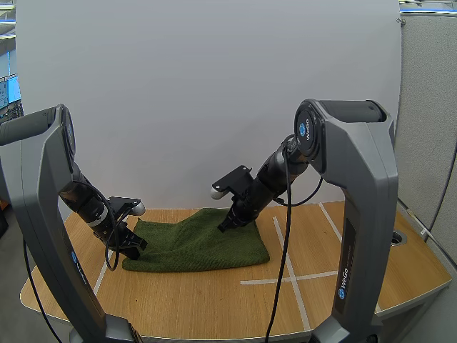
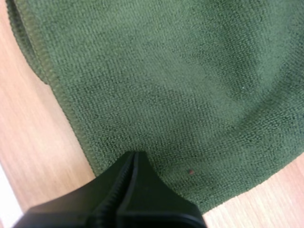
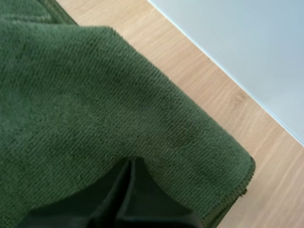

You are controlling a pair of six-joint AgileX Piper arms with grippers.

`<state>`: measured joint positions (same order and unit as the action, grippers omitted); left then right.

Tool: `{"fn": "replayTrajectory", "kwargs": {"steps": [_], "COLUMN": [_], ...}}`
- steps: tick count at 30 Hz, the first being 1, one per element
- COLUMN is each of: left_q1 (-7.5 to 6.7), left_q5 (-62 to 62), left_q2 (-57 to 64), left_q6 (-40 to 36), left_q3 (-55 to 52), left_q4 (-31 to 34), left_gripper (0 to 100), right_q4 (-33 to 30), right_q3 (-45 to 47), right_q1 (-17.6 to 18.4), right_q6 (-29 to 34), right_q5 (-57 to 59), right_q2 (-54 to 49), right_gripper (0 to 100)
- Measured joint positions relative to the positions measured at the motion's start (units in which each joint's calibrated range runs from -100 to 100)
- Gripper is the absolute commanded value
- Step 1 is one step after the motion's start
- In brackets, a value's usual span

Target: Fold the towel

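A dark green towel (image 1: 196, 245) lies on the wooden table (image 1: 214, 300), with its back edge rising to a peak. My right gripper (image 1: 227, 223) sits at that peak, shut on the towel (image 3: 95, 109), whose cloth lies smooth around the fingertips (image 3: 130, 164). My left gripper (image 1: 132, 246) is low at the towel's left edge. Its fingers (image 2: 133, 161) lie together as one wedge with the tips pressed into the towel (image 2: 166, 85) right at the hem. A second layer of cloth shows beside that hem.
White tape lines (image 1: 289, 275) cross the table to the right of the towel. A grey wall panel (image 1: 214, 93) stands close behind the table. Bare wood runs along the front edge.
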<state>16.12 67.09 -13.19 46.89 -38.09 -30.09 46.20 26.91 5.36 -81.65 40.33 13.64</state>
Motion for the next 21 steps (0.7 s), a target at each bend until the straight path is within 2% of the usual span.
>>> {"fn": "replayTrajectory", "kwargs": {"steps": [4, 12, 21], "left_q1": [0.0, 0.0, 0.0], "left_q5": [0.0, -0.4, -0.4], "left_q2": [0.0, 0.0, 0.0], "left_q6": [0.0, -0.2, -0.2], "left_q3": [0.0, 0.0, 0.0], "left_q4": [0.0, 0.0, 0.0], "left_gripper": [0, 0, 0], "right_q4": [-0.5, -4.8, -5.6], "right_q3": [0.0, 3.2, 3.3], "right_q1": [-0.2, -2.9, -6.2], "right_q6": [-0.1, -0.1, -0.1], "right_q5": [-0.2, -0.2, 7.3], "right_q2": [0.4, 0.6, 0.6], "right_gripper": [0, 0, 0]}}
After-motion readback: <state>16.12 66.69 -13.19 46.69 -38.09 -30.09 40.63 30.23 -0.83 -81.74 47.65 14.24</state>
